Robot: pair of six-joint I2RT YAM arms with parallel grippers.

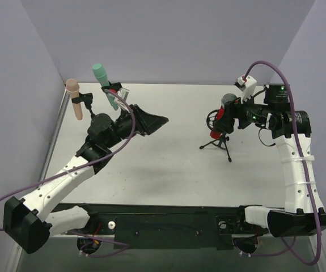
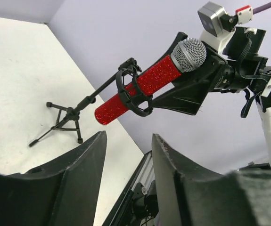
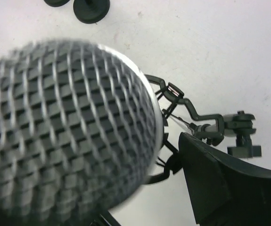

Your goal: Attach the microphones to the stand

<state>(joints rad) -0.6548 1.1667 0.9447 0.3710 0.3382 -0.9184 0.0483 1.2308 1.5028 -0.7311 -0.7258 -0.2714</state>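
Your right pincer (image 1: pixel 235 111) flanks the silver head of the red microphone (image 2: pixel 144 82); you cannot tell whether its jaws press it or stand clear. The microphone's long axis slants down, away from that pincer, through the clip (image 2: pixel 134 94) of the stand (image 2: pixel 71 115). Your left pincer (image 2: pixel 128 136) gapes empty, well apart.

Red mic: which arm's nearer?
Right. The right arm has its jaws at the red mic in the stand; the left arm is across the table, by the green mic.
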